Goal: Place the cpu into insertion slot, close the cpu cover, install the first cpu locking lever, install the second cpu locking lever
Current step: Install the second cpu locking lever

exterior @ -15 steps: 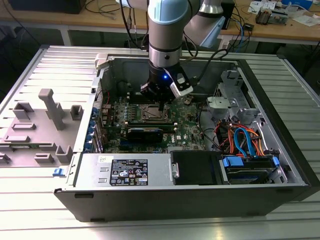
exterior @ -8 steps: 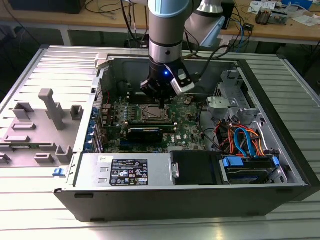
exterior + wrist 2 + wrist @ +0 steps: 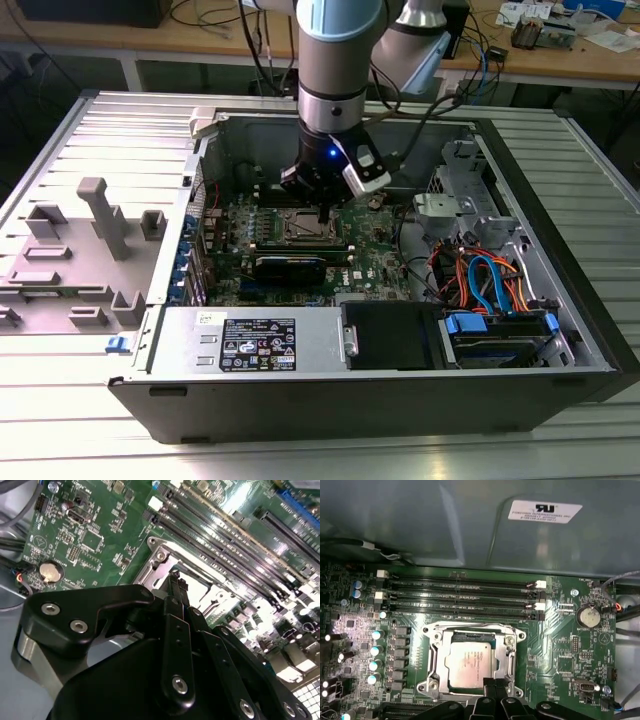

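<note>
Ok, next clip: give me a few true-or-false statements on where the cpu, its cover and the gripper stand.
1. The cpu lies in the insertion slot. True.
2. The cpu cover is folded down over the chip. True; its frame borders the chip.
3. The gripper hangs over the grey fixture plate outside the case. False; it is at the socket's edge on the green board.
4. The memory slots hold modules. False; they look empty.

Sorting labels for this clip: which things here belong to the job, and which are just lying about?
Job: cpu, seated in the slot under the cover; gripper at its edge.

Lying about: memory slots, coin cell, drive cables, grey fixtures.
</note>
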`<state>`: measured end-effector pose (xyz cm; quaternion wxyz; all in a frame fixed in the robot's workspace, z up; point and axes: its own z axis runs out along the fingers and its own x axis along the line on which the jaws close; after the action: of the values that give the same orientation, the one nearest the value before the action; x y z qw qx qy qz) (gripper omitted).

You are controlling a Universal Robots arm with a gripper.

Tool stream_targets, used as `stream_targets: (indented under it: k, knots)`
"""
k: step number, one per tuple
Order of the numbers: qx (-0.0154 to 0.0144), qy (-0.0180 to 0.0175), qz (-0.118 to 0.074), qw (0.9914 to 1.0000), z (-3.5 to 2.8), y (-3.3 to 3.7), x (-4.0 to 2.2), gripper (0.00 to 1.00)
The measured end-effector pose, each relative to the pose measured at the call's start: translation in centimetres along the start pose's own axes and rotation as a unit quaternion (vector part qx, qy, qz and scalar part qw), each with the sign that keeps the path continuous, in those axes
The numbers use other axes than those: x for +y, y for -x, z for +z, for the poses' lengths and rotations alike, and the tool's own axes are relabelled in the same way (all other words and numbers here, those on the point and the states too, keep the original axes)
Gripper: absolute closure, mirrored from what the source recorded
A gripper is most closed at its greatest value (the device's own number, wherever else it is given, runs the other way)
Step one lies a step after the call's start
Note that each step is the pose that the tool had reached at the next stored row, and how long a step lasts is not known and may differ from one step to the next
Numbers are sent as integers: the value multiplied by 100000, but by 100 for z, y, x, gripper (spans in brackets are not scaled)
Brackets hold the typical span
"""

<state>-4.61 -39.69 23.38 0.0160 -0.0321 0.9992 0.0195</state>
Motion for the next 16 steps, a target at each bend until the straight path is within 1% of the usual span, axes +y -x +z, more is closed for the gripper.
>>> stream_targets:
  k: [12,16]
  knots:
    - [3,-6,5,100000,-2,-2,-26,89]
    - [0,-9,4,100000,-47,-1,-27,89]
